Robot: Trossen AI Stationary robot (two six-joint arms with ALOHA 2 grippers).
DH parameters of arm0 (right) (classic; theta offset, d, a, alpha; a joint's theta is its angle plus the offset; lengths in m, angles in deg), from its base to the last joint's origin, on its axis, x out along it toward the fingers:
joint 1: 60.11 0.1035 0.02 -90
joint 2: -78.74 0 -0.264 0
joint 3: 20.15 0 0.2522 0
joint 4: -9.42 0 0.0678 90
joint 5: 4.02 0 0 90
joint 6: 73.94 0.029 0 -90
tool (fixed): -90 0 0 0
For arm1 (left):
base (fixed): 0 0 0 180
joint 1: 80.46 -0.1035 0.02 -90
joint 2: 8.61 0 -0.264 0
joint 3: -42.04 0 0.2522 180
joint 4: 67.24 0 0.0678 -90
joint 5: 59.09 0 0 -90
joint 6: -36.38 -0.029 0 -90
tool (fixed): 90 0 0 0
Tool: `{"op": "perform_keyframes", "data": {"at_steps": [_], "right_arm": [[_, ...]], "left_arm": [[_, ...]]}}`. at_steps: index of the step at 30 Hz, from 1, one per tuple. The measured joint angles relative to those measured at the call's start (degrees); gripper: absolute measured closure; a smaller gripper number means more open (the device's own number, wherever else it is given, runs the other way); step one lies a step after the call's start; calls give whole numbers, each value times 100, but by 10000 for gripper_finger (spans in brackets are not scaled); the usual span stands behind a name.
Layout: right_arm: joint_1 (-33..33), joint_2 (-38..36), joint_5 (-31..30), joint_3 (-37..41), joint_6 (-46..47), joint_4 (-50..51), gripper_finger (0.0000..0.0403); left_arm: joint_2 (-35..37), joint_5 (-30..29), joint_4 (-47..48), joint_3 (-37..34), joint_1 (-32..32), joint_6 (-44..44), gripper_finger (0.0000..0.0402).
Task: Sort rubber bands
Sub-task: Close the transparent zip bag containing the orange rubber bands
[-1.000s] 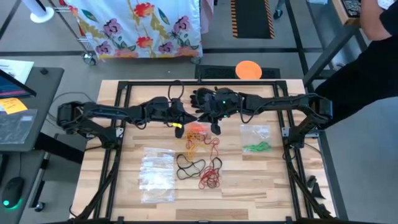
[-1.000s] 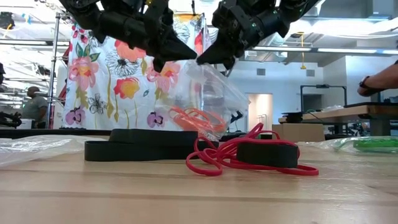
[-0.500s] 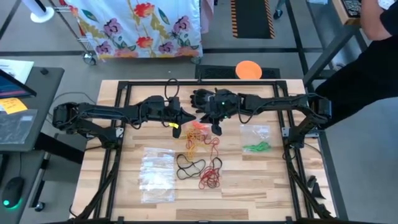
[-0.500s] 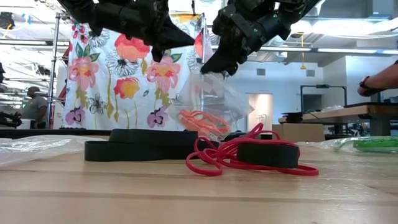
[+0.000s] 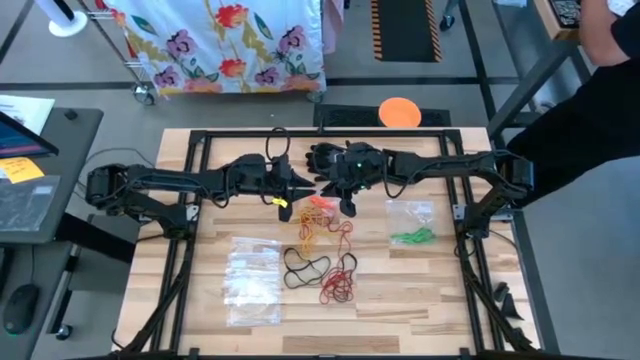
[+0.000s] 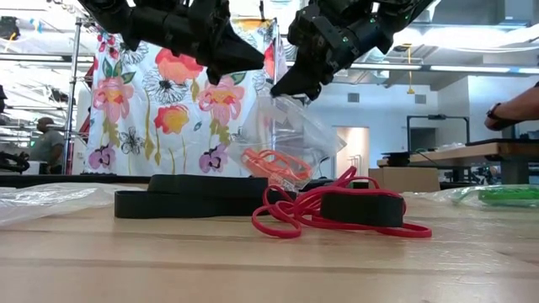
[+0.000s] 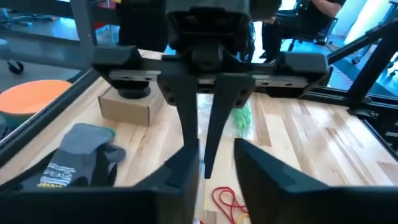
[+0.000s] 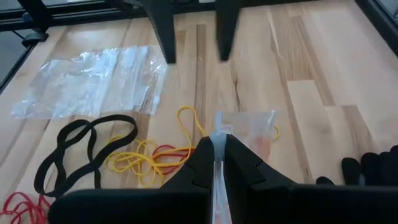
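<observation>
Two dark grippers meet above my table: the right gripper pinches a clear plastic bag of orange rubber bands aloft; the left gripper, fingers parted, has let go.

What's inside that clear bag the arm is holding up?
Orange rubber bands sit bunched at the bottom of the clear bag, which hangs from the right gripper fingers. How many there are cannot be told through the crumpled plastic.

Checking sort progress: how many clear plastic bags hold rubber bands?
2. One clear plastic bag of orange rubber bands hangs from the right gripper; a second bag with green bands lies at table right. Left bags look empty.
</observation>
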Motion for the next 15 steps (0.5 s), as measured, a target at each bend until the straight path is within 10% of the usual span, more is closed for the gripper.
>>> {"op": "perform_keyframes", "data": {"at_steps": [15], "right_arm": [[7,0,22,-4,2,-75,385]], "left_arm": [[-331,-233,-156,-5,205,10,265]]}}
